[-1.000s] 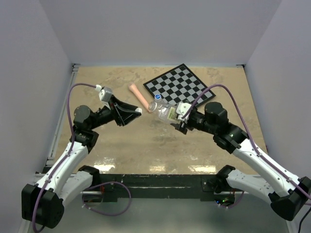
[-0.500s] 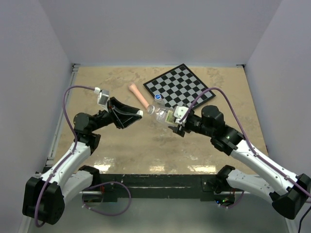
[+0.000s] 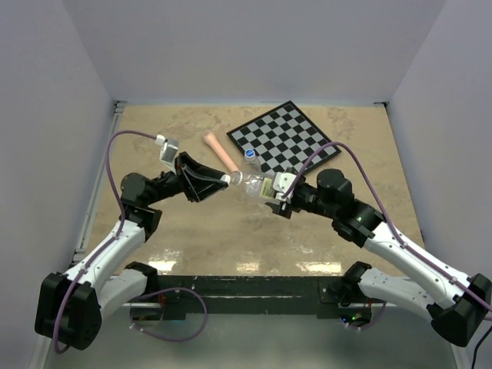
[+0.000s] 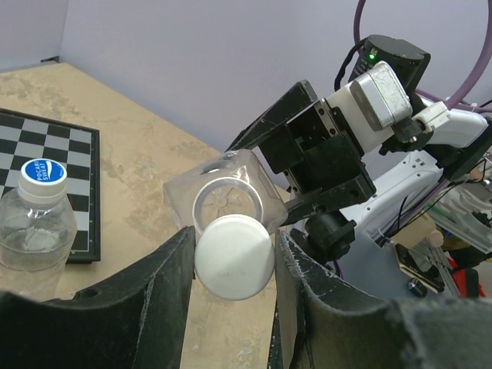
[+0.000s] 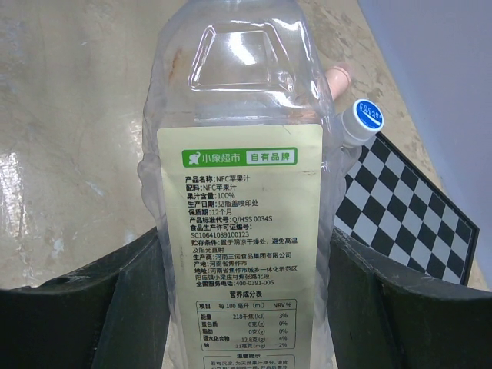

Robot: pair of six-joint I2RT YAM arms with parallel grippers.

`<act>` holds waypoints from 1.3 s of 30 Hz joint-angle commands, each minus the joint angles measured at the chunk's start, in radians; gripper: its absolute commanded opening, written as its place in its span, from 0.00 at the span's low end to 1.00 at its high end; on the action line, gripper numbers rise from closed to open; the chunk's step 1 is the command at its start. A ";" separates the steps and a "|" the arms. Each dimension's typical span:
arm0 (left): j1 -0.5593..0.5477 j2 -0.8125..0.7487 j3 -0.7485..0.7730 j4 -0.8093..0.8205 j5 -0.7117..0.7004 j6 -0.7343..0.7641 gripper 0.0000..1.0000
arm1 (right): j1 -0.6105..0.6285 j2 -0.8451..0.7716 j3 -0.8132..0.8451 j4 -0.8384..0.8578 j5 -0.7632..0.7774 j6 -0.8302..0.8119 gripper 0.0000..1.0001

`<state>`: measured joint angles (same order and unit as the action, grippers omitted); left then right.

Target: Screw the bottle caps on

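**White cap (image 3: 226,178) meets the big bottle (image 3: 255,184)**

From above: The left tool (image 3: 224,178) is clenched on the white cap. The right tool (image 3: 270,193) grips the big bottle, which lies on its side in the air above the bench (image 3: 192,223). Its open mouth points at the cap. Cap and mouth meet just in front of the chessboard (image 3: 286,134), near its left corner. The small bottle (image 3: 249,160) stands just beside that corner, with the blue cap (image 3: 249,154) on top. A pink stick (image 3: 219,151) lies on the bench, left of the chessboard.

Left wrist camera: The white cap sits pinched between the two dark fingers (image 4: 165,284). The round mouth of the big bottle is right behind it. The cap covers only the lower part of the mouth. I cannot tell if they touch. The small bottle stands in front of the chessboard.

Right wrist camera: The big bottle fills the view, its yellowish label facing the camera. The right tool's fingers press on both of its sides. The blue cap peeks out behind it, next to the chessboard.
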<state>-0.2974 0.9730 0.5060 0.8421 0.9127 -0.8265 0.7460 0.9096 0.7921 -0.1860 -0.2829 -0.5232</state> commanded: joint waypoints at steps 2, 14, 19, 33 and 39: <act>-0.023 0.026 0.071 -0.048 -0.006 0.046 0.05 | 0.018 -0.020 -0.011 0.072 -0.030 -0.026 0.00; -0.066 0.062 0.117 -0.104 -0.011 0.079 0.05 | 0.032 -0.018 -0.024 0.086 -0.029 -0.028 0.00; -0.089 0.072 0.138 -0.142 -0.014 0.102 0.05 | 0.033 -0.023 -0.027 0.095 -0.032 -0.028 0.00; -0.112 0.063 0.178 -0.311 -0.055 0.210 0.04 | 0.033 -0.046 -0.044 0.135 -0.004 -0.003 0.00; -0.152 0.059 0.163 -0.313 -0.115 0.181 0.01 | 0.033 -0.049 -0.054 0.175 0.036 0.028 0.00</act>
<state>-0.4068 1.0412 0.6510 0.5484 0.8364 -0.6559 0.7666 0.8879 0.7357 -0.1543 -0.2497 -0.5262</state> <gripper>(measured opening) 0.471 0.685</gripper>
